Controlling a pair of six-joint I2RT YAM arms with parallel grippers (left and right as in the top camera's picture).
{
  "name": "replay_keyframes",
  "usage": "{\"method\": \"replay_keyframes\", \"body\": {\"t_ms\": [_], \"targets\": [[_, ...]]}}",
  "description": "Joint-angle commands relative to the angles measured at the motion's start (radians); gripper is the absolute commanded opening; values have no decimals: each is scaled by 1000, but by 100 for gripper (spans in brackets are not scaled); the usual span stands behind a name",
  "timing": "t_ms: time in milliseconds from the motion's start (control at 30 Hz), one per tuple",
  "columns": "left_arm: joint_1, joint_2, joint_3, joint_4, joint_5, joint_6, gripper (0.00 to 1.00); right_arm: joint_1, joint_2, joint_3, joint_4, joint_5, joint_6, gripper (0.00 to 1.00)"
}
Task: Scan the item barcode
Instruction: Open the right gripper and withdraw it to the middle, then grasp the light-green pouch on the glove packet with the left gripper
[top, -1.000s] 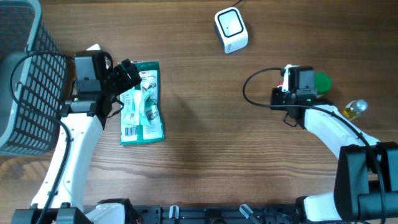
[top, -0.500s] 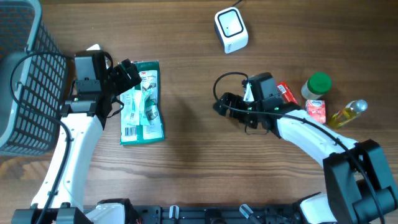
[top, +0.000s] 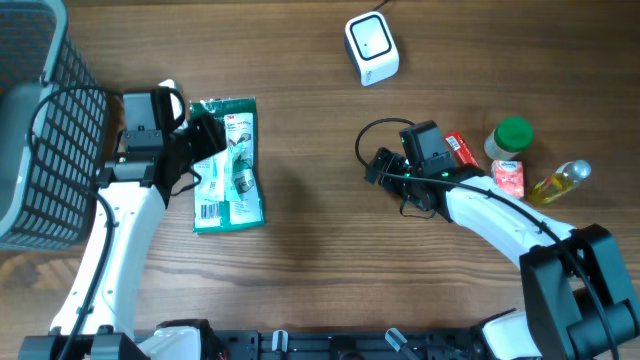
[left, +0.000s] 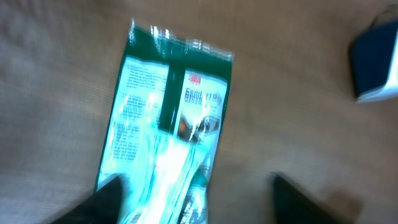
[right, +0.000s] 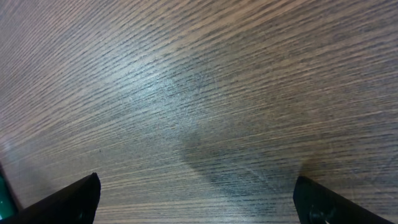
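My left gripper (top: 207, 143), jaws apart, sits at the left edge of the green packet (top: 228, 165), which lies flat on the table (top: 300, 250), long axis running away from me, while the right gripper (top: 378, 167), spread wide too, is well off rightward.

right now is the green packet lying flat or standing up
Lying flat: the green packet rests spread on the table, printed side up, seen from overhead.

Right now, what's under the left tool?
The green packet, flat on the wooden table. Overhead, the left tool covers its upper left edge; it hovers above the packet, not touching it.
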Motion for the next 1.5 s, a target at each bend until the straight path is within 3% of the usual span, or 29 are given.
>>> {"method": "replay_keyframes", "body": {"t_ms": [0,100,233,333,467,1000,1133,1333,1467], "targets": [[4,36,-45,-67,-18,171,18,3,9,18,2,31,15,100],[5,74,-67,-106,-122,177,18,3,9,18,5,31,14,100],[4,142,-70,-85,8,177,22,3,9,18,5,31,14,100],[3,195,-72,-102,-10,198,24,3,9,18,4,31,14,100],[3,261,-72,-63,-10,240,15,3,9,18,4,31,14,100],[2,195,-23,-51,-10,249,20,3,9,18,5,31,15,100],[-37,195,-23,-3,-14,304,20,3,9,18,5,31,14,100],[-91,225,-23,12,-146,305,20,3,9,18,4,31,14,100],[-74,246,-23,19,-146,305,20,3,9,18,0,31,14,100]]}}
